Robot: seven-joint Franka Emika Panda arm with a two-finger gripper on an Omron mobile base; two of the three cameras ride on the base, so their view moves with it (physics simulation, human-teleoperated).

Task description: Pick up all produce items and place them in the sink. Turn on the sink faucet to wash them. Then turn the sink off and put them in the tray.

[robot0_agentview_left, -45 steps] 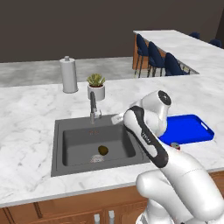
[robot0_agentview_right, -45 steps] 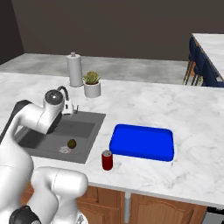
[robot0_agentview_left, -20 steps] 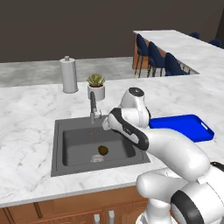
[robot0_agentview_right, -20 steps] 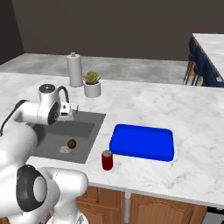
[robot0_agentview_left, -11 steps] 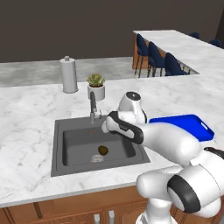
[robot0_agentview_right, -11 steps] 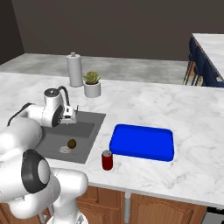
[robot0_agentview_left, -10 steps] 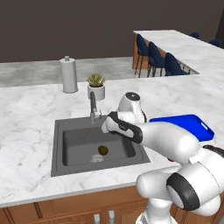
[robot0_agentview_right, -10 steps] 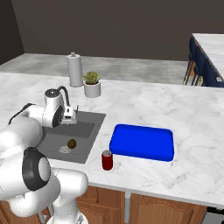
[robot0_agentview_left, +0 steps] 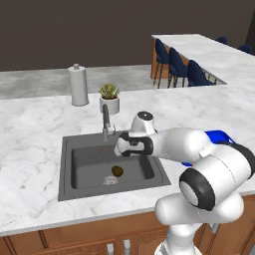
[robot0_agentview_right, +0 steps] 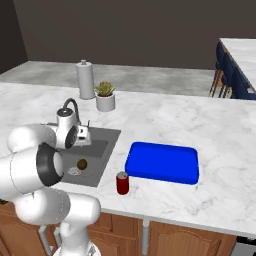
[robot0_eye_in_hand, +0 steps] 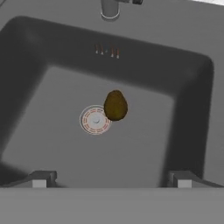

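Down in the sink (robot0_eye_in_hand: 192,109): one brown produce item (robot0_eye_in_hand: 115,105), lying on the flat bottom, touching the edge of the round drain (robot0_eye_in_hand: 95,120). Also seen in the left base view (robot0_agentview_left: 117,171) and the right base view (robot0_agentview_right: 82,164), near the middle of the dark basin (robot0_agentview_left: 89,164).

Up above the basin: the gripper (robot0_eye_in_hand: 111,178), pointing down, fingers spread wide apart, holding nothing. One fingertip (robot0_eye_in_hand: 40,179) on each side, with the brown lump far below and between them. White hand (robot0_agentview_left: 133,144) over the right part of the sink, close to the faucet (robot0_agentview_left: 106,121). From the other side, gripper (robot0_agentview_right: 84,137) hanging over the far edge of the basin (robot0_agentview_right: 102,150), just beside the curved spout (robot0_agentview_right: 70,106).

Faucet standing at the far rim of the sink, base (robot0_eye_in_hand: 110,8) at the top of the hand view. No water to be seen.

Blue tray (robot0_agentview_right: 162,163) flat on the marble counter (robot0_agentview_right: 220,150), to the right of the sink, well apart from the brown lump. Bare inside. Partly hidden behind the arm in the left base view (robot0_agentview_left: 218,137).

Red can (robot0_agentview_right: 122,183) upright on the near edge of the counter, between sink and tray. Little green plant (robot0_agentview_left: 109,97) in a white pot and tall paper towel roll (robot0_agentview_left: 78,86) far back behind the faucet.
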